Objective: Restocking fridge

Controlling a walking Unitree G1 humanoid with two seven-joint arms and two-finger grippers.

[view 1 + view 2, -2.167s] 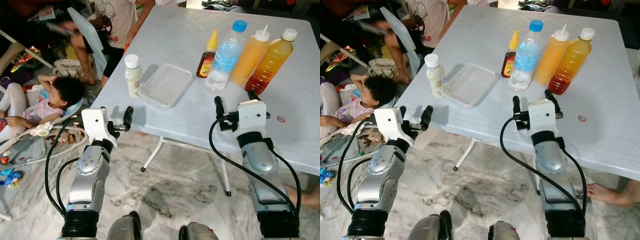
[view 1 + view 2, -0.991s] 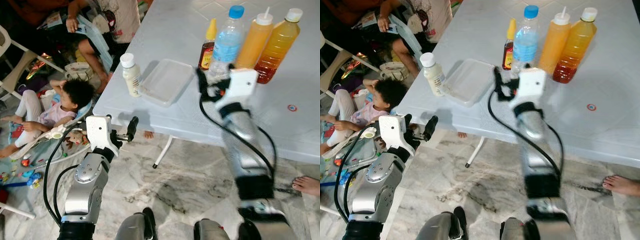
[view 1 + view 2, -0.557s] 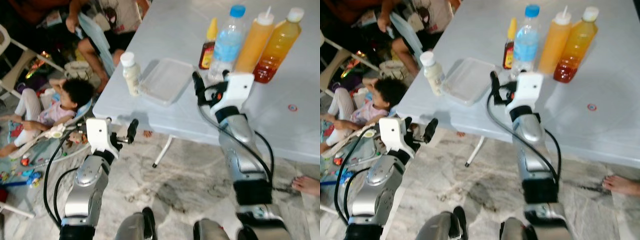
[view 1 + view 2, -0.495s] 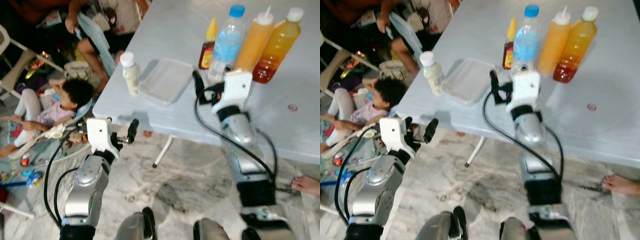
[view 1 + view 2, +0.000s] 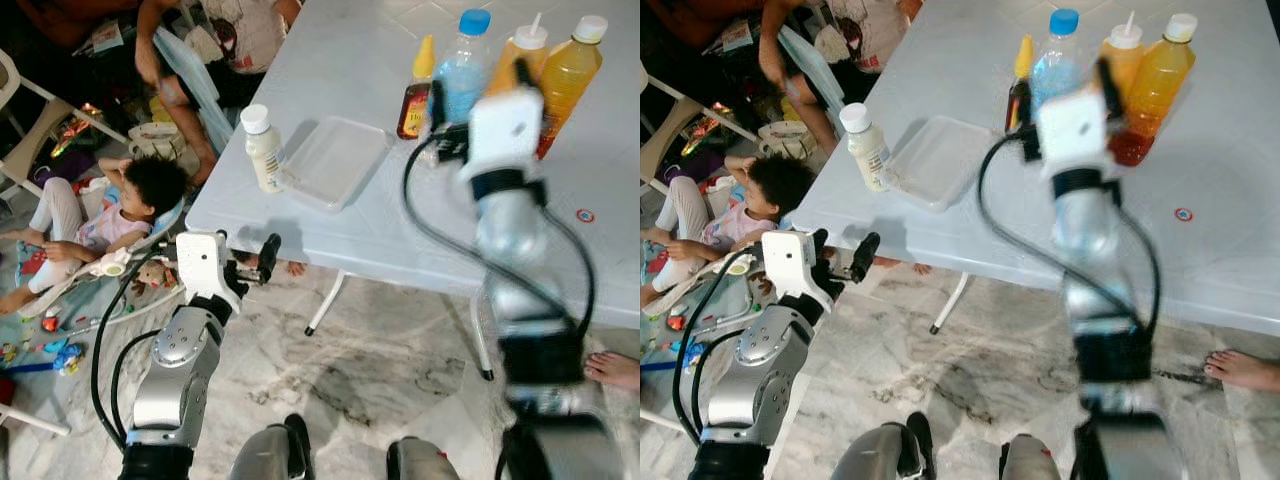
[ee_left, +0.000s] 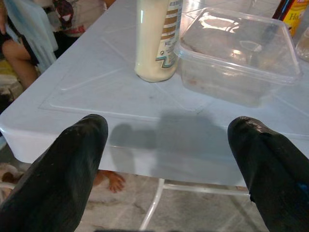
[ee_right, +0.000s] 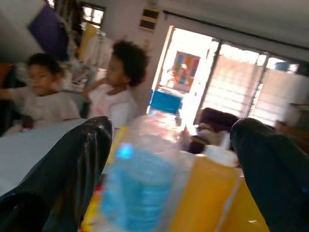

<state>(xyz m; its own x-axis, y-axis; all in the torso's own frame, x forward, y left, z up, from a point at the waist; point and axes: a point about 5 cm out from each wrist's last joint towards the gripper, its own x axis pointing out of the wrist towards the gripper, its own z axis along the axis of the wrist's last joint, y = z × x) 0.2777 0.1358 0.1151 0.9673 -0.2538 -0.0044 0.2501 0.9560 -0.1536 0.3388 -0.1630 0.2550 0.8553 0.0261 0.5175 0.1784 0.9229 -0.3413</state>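
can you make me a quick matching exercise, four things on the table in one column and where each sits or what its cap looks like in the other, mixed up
Things:
1. water bottle
2. small creamy bottle
3. clear plastic container
4. amber bottle

Descriptions:
A. white cap, at the table's left edge
B. blue cap, right in front of the right gripper
C. flat and lidded, just right of the creamy bottle
D. cream cap, at the right end of the bottle row

Pairs: 1-B, 2-A, 3-C, 4-D
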